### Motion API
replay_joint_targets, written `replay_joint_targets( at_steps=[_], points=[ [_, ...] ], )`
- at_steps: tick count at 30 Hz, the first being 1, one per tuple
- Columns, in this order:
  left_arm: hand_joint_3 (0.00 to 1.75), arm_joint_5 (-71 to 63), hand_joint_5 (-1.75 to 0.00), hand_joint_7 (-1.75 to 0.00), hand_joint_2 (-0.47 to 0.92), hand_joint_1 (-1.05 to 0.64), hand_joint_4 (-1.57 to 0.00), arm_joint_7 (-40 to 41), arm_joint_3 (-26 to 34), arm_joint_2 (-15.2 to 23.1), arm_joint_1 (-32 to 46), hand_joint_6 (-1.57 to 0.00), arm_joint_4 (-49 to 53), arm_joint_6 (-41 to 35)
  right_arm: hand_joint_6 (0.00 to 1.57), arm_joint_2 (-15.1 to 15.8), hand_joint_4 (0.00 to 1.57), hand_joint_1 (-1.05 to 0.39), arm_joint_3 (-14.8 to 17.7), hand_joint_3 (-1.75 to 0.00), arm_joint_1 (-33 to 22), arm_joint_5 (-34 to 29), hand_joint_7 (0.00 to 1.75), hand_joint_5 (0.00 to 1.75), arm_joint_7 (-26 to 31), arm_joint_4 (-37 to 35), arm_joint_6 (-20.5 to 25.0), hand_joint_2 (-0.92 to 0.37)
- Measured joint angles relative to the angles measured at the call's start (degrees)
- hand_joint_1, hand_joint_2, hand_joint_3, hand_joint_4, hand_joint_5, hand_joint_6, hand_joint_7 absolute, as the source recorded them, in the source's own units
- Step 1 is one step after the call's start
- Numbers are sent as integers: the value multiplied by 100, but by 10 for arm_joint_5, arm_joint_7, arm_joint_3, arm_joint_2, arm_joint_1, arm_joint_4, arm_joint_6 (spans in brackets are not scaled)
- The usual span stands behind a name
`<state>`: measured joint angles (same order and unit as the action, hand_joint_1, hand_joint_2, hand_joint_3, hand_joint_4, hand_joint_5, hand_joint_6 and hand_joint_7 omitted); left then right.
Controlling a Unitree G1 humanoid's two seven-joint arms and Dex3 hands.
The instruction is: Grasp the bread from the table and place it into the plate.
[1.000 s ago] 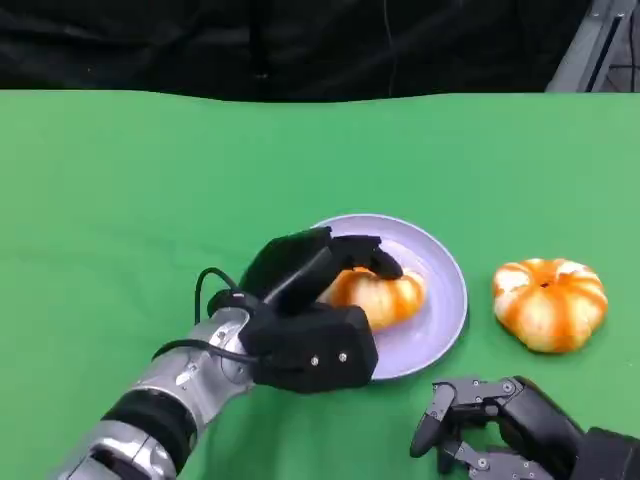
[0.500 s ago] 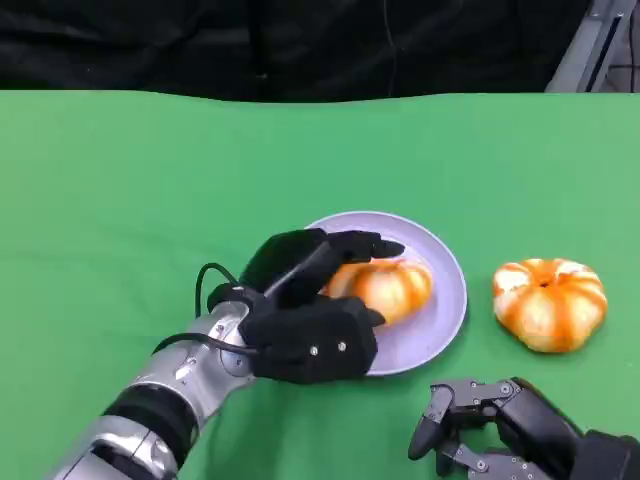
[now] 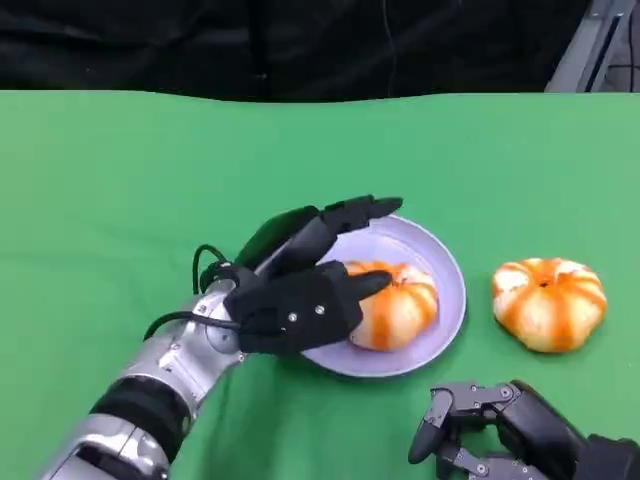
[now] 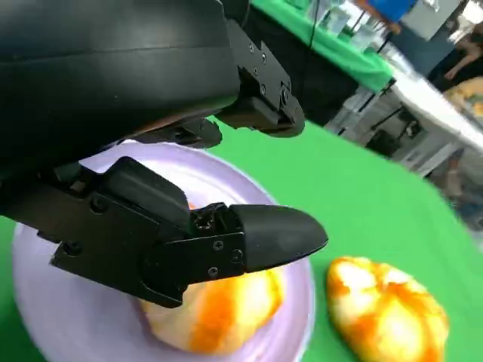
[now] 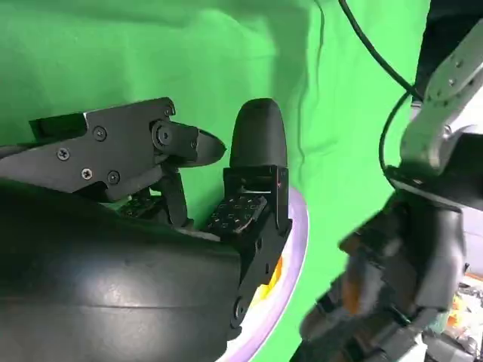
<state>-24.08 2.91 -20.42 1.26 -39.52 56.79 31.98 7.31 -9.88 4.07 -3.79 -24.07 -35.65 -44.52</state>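
The green table (image 3: 120,180) carries one plate and two breads, and there are two robot hands over it. The biggest object on the table is the round lavender plate (image 3: 440,262), which lies near the middle. On this plate sits one bread (image 3: 400,305), a round orange and white striped bun, toward the plate's near side. The second bread (image 3: 549,303), of the same look, lies on the green cloth to the right of the plate, apart from its rim. The left hand (image 3: 295,300) reaches over the left part of the plate with its fingers spread apart; in the left wrist view its thumb tip stands just above the bread on the plate, and the other fingers stretch out above the far part of the plate, so this hand holds nothing. The right hand (image 3: 500,430) rests low at the near right edge of the table, with fingers loosely curled and nothing between them.
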Motion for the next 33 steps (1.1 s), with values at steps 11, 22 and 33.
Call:
replay_joint_targets(
  at_steps=[11, 22, 33],
  points=[
    [75, 102, -1, 0, 92, -95, -26, -75, 54, -5, 45, -28, -59, 25, 80, 0, 72, -3, 0, -51, 1, 2, 113, 152, -5, -1, 3, -90],
    [56, 235, -4, -2, 92, -82, -45, -129, 136, -24, 113, -35, -152, 35, 79, 0, 72, -2, 1, -48, -1, 3, 111, 149, -6, 4, 9, -92],
    [52, 312, -3, -1, 92, -80, -48, -197, 179, -44, 130, -36, -175, 35, 80, 3, 72, -3, 2, -48, -2, 4, 108, 149, -12, 3, 15, -92]
  ],
)
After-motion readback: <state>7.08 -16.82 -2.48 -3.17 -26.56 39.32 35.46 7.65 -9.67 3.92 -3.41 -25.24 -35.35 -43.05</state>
